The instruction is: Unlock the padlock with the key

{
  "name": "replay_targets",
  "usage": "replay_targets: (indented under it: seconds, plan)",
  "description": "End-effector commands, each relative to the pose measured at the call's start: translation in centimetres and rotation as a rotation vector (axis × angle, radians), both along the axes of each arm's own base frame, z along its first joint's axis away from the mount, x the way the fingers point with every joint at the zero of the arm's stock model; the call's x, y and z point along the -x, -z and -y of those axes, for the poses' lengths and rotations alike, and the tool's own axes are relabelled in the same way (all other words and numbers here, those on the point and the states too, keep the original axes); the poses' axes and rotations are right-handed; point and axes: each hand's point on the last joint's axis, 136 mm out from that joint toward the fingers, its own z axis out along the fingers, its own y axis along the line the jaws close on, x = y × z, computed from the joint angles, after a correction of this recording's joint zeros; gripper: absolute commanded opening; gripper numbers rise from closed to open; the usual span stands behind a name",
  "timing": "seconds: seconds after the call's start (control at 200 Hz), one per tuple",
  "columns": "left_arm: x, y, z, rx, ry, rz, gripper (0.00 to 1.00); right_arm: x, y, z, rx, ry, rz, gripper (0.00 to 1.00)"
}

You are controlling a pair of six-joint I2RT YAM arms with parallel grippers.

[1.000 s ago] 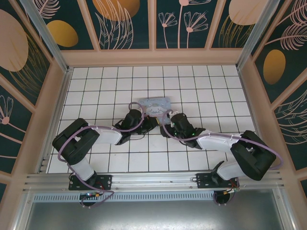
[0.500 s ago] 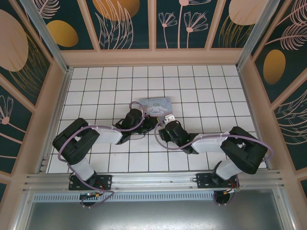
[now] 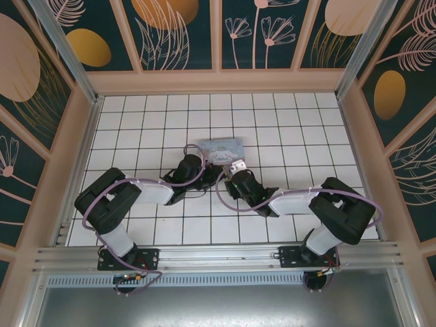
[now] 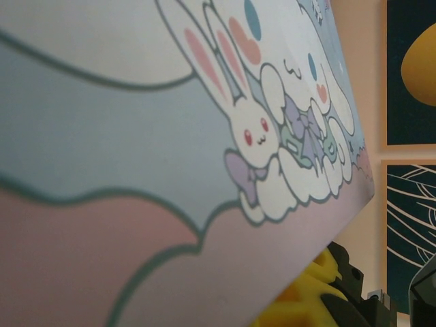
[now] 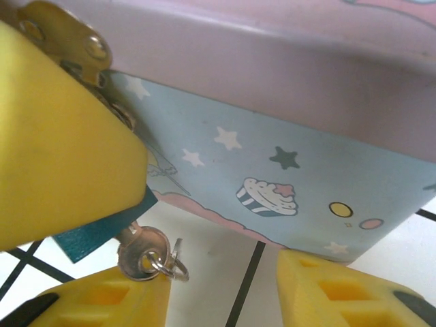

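Key touching padlock; right pincer, spread, has shifted left; left pincer clamped.

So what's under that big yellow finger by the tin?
A corner of the blue padlock, the key and its ring poking out; the rest of both is covered.

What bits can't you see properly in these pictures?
- Padlock: right wrist view, a blue corner peeks out; the left gripper's finger covers the rest, shackle included.
- Key: right wrist view, its blade is hidden where it meets the padlock.
- Top view: padlock and key too tiny to find beside the tin.
- Left wrist view: the tin's blurry lid blocks the lock.
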Motion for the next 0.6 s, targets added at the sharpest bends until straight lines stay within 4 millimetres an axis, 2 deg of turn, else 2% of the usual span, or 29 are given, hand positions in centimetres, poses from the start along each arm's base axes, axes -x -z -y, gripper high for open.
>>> replay_targets:
  seconds: [0.0, 0.07, 0.085, 0.115, 0.235, 0.325, 0.49, 0.595]
  plan:
    - [0.0, -1.1, 0.9, 0.037, 0.034, 0.030, 0.00, -1.2, -2.0, -1.3, -0.029, 0.009, 0.058, 0.40]
    - [0.0, -1.1, 0.9, 0.035, 0.034, 0.029, 0.00, -1.2, -2.3, -1.4, -0.034, 0.006, 0.061, 0.38]
    - [0.0, -0.1, 0.8, 0.020, 0.033, 0.010, 0.00, -1.2, -2.4, -1.4, -0.036, 0.006, 0.062, 0.38]
    - [0.0, 0.2, 0.8, 0.015, 0.033, 0.005, 0.00, -1.3, -2.6, -1.4, -0.039, 0.006, 0.065, 0.38]
    - [0.1, 0.6, 0.7, 0.004, 0.034, 0.002, 0.00, -1.2, -3.3, -1.6, -0.051, -0.007, 0.066, 0.35]
    - [0.2, 1.0, 0.7, -0.001, 0.037, -0.003, 0.00, -1.3, -4.0, -1.9, -0.070, -0.023, 0.063, 0.28]
    - [0.3, 1.1, 0.7, -0.003, 0.044, -0.004, 0.00, -1.5, -4.9, -2.2, -0.145, -0.056, 0.027, 0.08]
    - [0.4, 1.2, 0.6, -0.004, 0.044, -0.005, 0.00, -1.7, -5.3, -2.1, -0.228, -0.076, -0.022, 0.03]
